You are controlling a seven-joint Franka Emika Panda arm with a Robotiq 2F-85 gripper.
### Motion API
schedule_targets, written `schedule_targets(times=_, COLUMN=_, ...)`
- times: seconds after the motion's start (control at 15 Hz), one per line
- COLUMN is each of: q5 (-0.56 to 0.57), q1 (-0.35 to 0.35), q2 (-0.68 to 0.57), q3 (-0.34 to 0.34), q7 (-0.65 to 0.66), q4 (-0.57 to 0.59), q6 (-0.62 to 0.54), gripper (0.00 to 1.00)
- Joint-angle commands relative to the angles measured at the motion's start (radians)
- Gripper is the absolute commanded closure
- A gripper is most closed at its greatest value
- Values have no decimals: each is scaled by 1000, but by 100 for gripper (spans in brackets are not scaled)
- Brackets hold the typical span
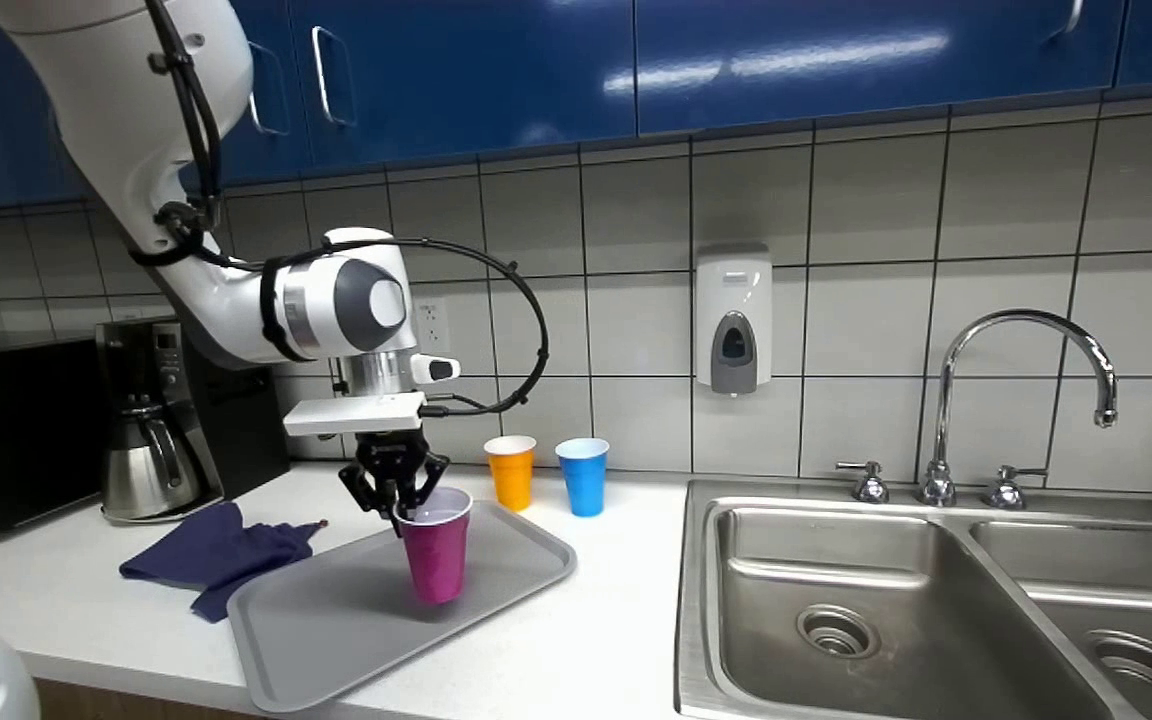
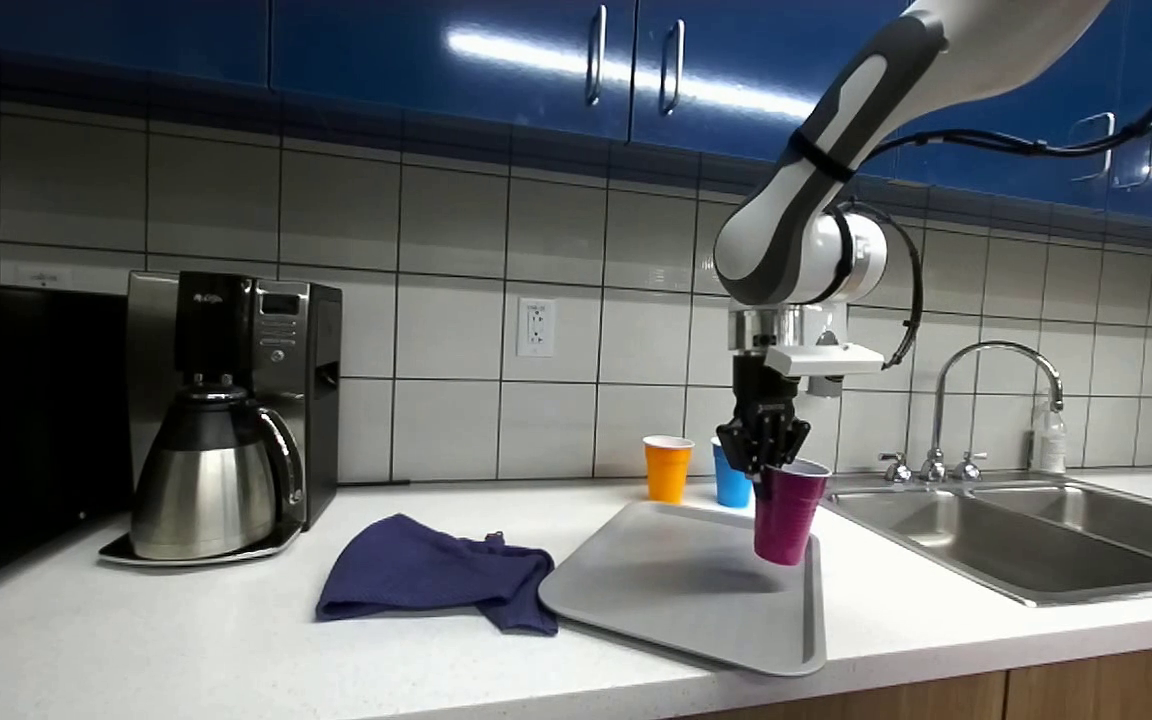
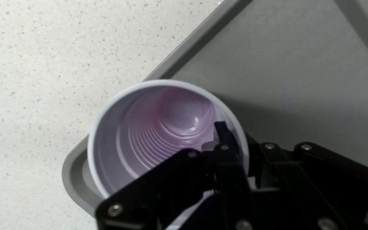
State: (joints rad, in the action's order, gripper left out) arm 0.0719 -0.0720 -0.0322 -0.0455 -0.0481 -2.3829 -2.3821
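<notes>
My gripper [image 1: 396,515] is shut on the rim wall of a magenta plastic cup [image 1: 438,560] with a pale inside. In the wrist view, one finger of the gripper [image 3: 240,151] is inside the cup [image 3: 168,127] and one is outside. The cup looks empty. In both exterior views it leans slightly and appears held a little above a grey tray [image 1: 336,625]. The gripper [image 2: 761,475], cup [image 2: 788,515] and tray [image 2: 656,590] also show together. In the wrist view, the cup is over a corner of the tray [image 3: 299,64].
An orange cup [image 1: 512,475] and a blue cup [image 1: 584,480] stand upright behind the tray by the tiled wall. A dark blue cloth [image 2: 436,570] lies beside the tray. A coffee maker [image 2: 226,420], a steel double sink [image 1: 836,560] and faucet [image 1: 1016,318] flank the counter.
</notes>
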Motion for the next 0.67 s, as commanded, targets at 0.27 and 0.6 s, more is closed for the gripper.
schedule_targets(times=0.27, q5=24, q1=-14, q2=-14, q3=-18, q7=57, q4=-7, q6=-16, gripper=99)
schedule_targets(times=0.6, q5=37, q1=-16, q2=-42, q3=-17, q7=67, q4=7, q6=-33, gripper=99)
